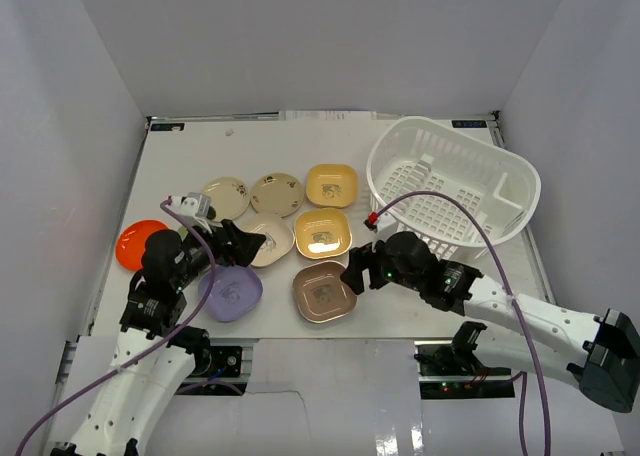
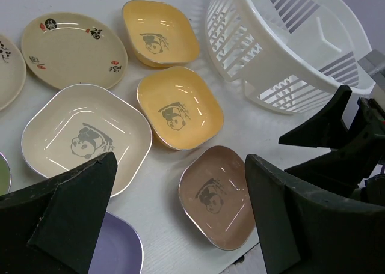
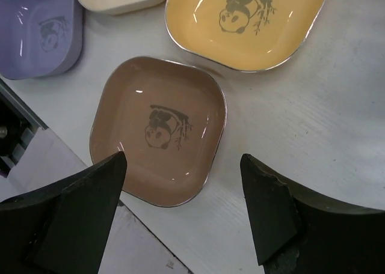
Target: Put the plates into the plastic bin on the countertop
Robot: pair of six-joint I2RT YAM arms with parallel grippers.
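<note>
A strip of bare surface is free between the brown plate and the plastic bin, but left of it the plates lie close together with only narrow gaps, and white walls enclose the sides.

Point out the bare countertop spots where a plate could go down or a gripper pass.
Widest bare patch: the far countertop strip between the back wall and the cream round plate and tan round plate. Another lies right of the brown plate, toward the plastic bin, under the right arm. Crowded: centre-left, around the cream square plate, plates nearly edge to edge.
</note>
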